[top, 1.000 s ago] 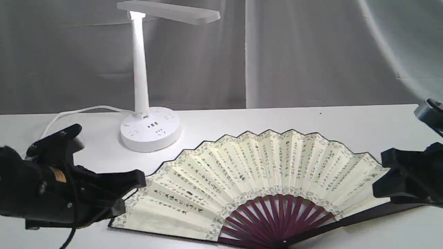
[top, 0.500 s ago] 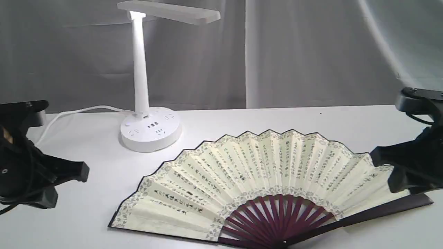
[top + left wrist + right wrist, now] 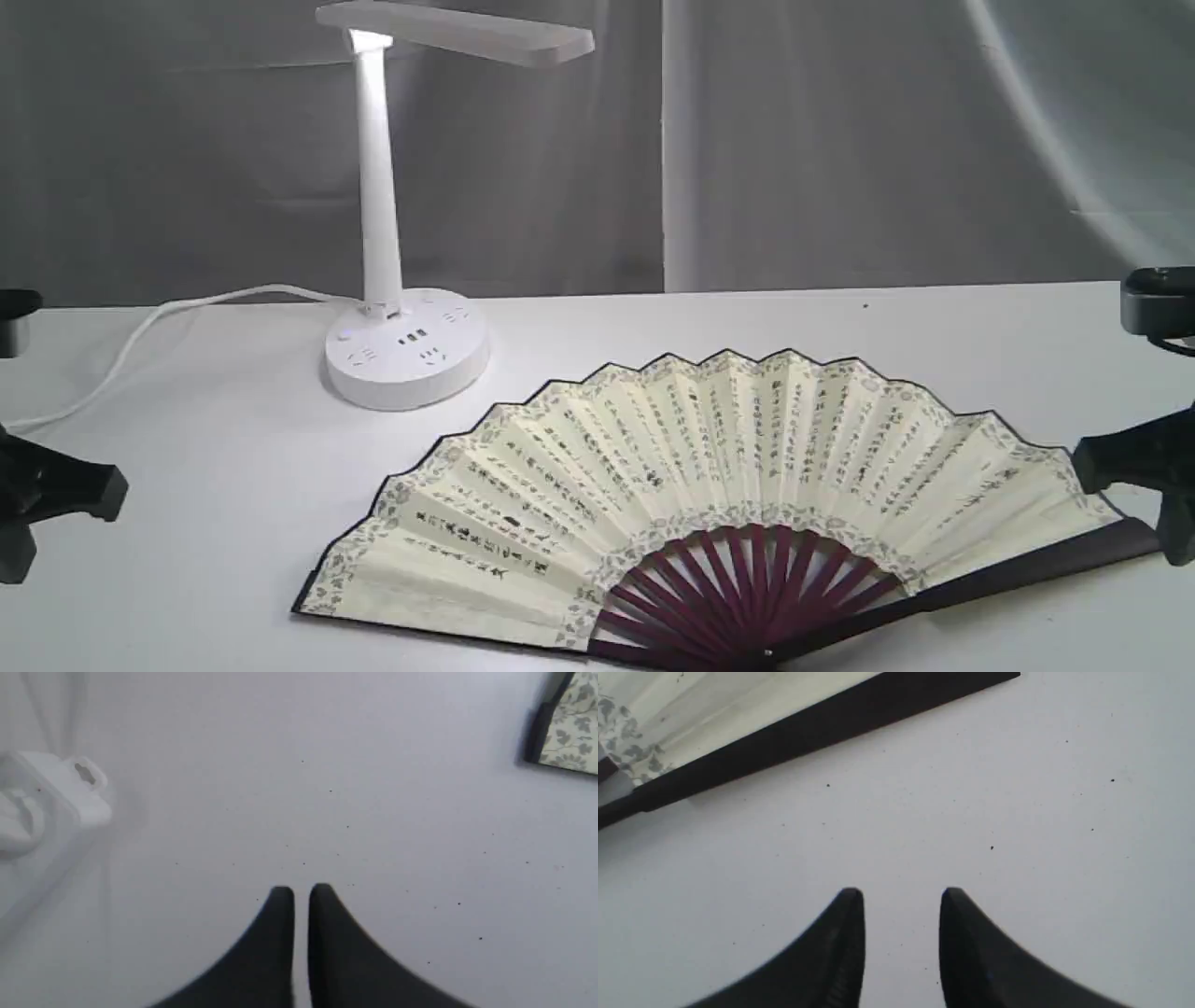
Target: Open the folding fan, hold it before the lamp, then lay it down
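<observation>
The folding fan (image 3: 709,485) lies spread wide and flat on the white table (image 3: 934,327), calligraphy up, maroon ribs toward the front edge. Behind it to the left stands the lamp (image 3: 381,187), lit at the top of its stem. My left gripper (image 3: 84,499) hangs at the far left, well clear of the fan; its fingers (image 3: 280,905) are shut but for a sliver, and hold nothing. My right gripper (image 3: 1125,504) hovers just off the fan's right guard (image 3: 808,723), open and empty (image 3: 901,896).
The lamp's white cord (image 3: 140,327) trails left across the table. A blurred white plastic piece (image 3: 51,798) shows in the left wrist view, and a corner of the fan's border (image 3: 567,732). Grey curtains hang behind the table.
Both arms have drawn outward and away from the fan's two ends, the left one by a long way. The fan has stayed spread on the table.
</observation>
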